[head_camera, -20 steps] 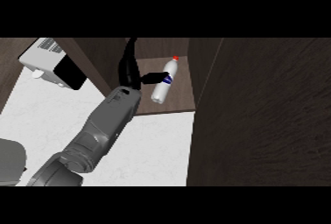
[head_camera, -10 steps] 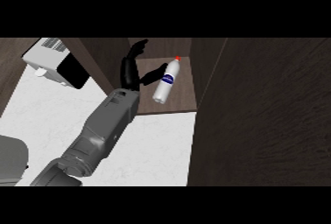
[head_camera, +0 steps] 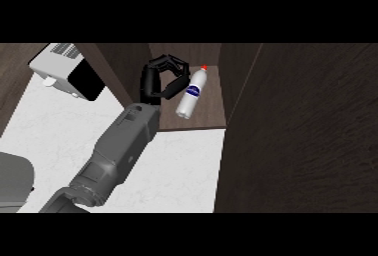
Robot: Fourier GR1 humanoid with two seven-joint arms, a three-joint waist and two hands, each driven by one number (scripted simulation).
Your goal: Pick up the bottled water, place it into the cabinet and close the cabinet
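The bottled water (head_camera: 190,95) is a white bottle with a red cap and a blue label. It rests on the brown shelf (head_camera: 210,117) inside the open cabinet, cap pointing away from me. My left hand (head_camera: 157,80) is inside the cabinet just left of the bottle. Its fingers are curled into an arch towards the bottle's neck and do not wrap round it. The grey forearm (head_camera: 122,145) runs in from the lower left. No right hand shows in this view.
The cabinet's dark wooden door (head_camera: 310,130) stands open and fills the right side. A white and black appliance (head_camera: 66,72) sits at the upper left on the white marble counter (head_camera: 177,170). A grey rounded shape (head_camera: 13,182) lies at the lower left edge.
The fingers, straighter half a second ago, have curled in beside the bottle. The bottle has stayed in place on the shelf.
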